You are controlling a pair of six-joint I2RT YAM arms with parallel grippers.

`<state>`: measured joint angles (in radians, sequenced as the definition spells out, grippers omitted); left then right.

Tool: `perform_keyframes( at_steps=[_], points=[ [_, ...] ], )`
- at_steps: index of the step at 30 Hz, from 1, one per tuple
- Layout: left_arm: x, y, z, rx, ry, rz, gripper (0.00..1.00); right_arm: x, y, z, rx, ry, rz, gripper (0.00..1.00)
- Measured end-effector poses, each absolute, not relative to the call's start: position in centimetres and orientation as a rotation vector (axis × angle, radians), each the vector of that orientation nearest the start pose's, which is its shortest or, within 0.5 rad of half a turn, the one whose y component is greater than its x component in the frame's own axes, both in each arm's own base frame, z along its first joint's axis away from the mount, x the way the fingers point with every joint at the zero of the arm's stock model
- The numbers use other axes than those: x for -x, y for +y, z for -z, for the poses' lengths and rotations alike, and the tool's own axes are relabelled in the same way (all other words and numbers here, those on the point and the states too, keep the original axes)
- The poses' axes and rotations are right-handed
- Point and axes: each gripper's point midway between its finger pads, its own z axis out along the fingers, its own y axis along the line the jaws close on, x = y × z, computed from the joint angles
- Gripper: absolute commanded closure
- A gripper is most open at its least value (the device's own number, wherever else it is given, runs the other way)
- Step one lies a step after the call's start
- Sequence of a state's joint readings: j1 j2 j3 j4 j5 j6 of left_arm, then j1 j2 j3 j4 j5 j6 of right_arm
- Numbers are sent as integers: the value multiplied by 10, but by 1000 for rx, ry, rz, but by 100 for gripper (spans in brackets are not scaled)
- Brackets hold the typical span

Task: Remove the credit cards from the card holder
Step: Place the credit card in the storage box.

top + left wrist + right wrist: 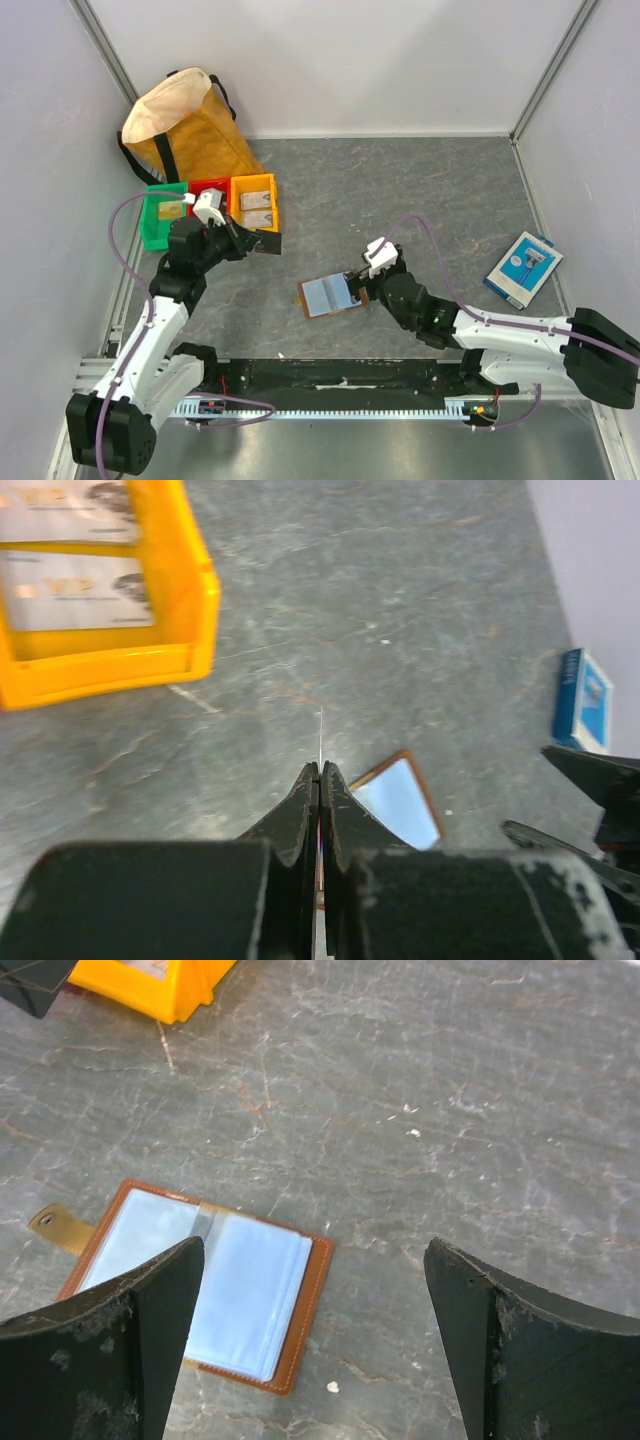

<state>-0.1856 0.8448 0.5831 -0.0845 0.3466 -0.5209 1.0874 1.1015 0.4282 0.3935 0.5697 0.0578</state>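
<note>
Your left gripper [246,240] is pressed together on one dark credit card [266,243], held in the air just beside the yellow bin [253,202]. Your right gripper [315,1250] stands wide apart and holds nothing, above the card holder [200,1290], which lies opened on the worktop [400,200]. I judge the task as partly done: two pale cards [70,590] lie in the yellow bin, one is in the left gripper. Whether the blue-grey sleeves hold more cards, you cannot tell from here. The green bin [155,232] holds a small tan thing; the red bin [210,186] is mostly hidden.
</note>
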Motion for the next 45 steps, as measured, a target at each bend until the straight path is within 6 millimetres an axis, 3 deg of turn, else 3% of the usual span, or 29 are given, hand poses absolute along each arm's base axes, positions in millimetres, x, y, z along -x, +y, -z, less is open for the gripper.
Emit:
perform_keyframes(
  at_steps=[5, 14, 18, 22, 29, 33, 38, 45],
  points=[
    [-296, -95, -179, 132, 2043, 658, 98, -228, 249, -129, 504, 1744, -367, 2],
    [-328, -17, -191, 233, 2022, 424, 98, -226, 252, -119, 480, 1778, -398, 2],
    [-341, 19, -165, 339, 2063, 375, 98, -226, 252, -122, 465, 1773, -409, 2],
    [-353, 40, -142, 410, 2111, 371, 98, -226, 252, -128, 449, 1757, -424, 2],
    [-390, 45, -139, 349, 2079, 430, 98, -227, 252, -130, 442, 1750, -430, 2],
    [-409, 46, -120, 342, 2105, 474, 98, -227, 252, -131, 439, 1746, -433, 2],
    [-417, 45, -97, 354, 2149, 513, 97, -228, 253, -131, 438, 1744, -435, 2],
    [-430, 44, -87, 345, 2166, 547, 92, -228, 254, -121, 456, 1765, -416, 2]
  ],
)
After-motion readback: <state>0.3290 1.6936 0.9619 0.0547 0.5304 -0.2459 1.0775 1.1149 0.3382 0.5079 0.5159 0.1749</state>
